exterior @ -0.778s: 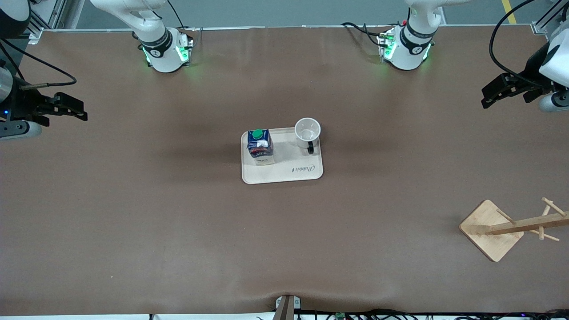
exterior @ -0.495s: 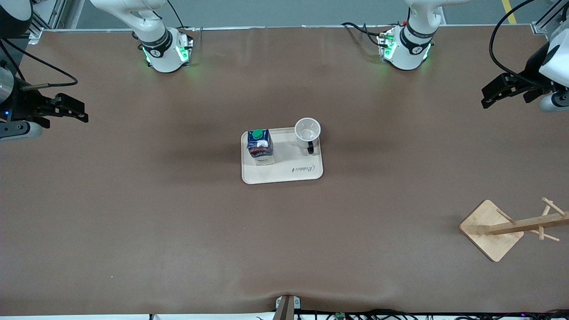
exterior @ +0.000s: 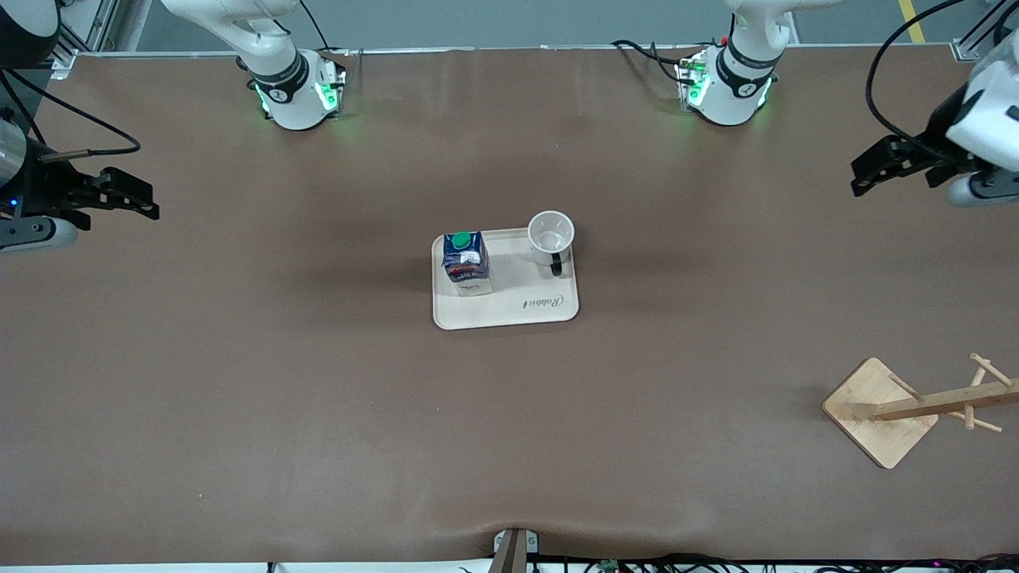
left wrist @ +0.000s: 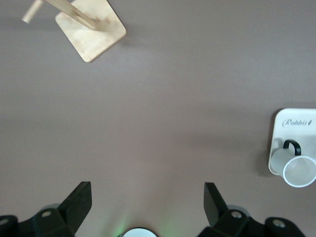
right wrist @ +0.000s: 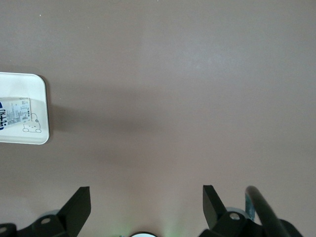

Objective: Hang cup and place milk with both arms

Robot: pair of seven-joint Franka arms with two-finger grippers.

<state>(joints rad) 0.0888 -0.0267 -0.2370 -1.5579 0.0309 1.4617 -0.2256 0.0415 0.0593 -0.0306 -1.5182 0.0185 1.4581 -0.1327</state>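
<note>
Brown mat covers the whole table [exterior: 239,382], and right in the middle sits a cream tray [exterior: 509,314] with "Rabbit" written on it. Both things for the job are on that tray. The milk [exterior: 466,261] stands upright at the tray's end toward the right arm, green cap up. The cup [exterior: 551,235] stands upright at the end toward the left arm, mouth open to the ceiling, black handle pointing toward the front camera. They're apart, not touching.

Wooden cup rack [exterior: 915,406] is down at the left arm's end of the table, nearer the front camera than the tray and well apart from it, with its square base flat on the mat.

Left gripper [exterior: 864,177] hangs over bare mat at the left arm's end, fingers spread wide with nothing between them; its wrist view shows the cup [left wrist: 296,170] and the tray corner [left wrist: 281,118] off to one side, plus the rack base [left wrist: 94,32].

Right gripper [exterior: 142,203] hangs over the right arm's end, also spread wide and holding nothing; its wrist view catches the tray edge [right wrist: 42,111] and a bit of the milk [right wrist: 12,116].
</note>
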